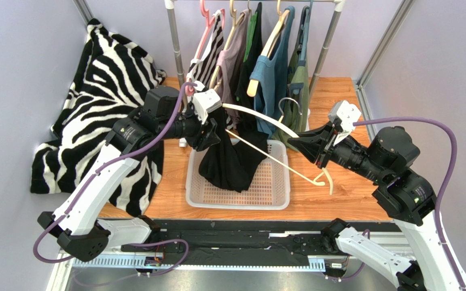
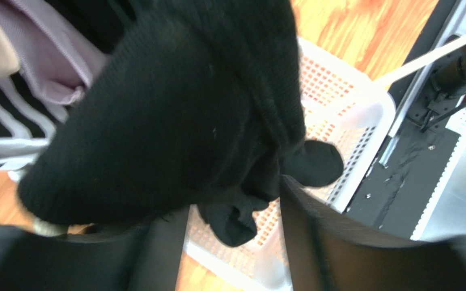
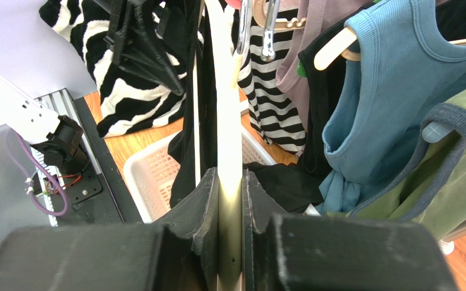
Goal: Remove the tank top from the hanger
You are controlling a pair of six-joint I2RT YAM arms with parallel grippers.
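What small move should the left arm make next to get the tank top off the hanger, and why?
Probably close the left fingers on the bunched tank top. The right fingers clamp the hanger, the top droops from it over the basket, and the left fingers stand apart with fabric at their gap, so gripping should come before pulling.

Bright, even light throughout; left wrist view blurred at close range
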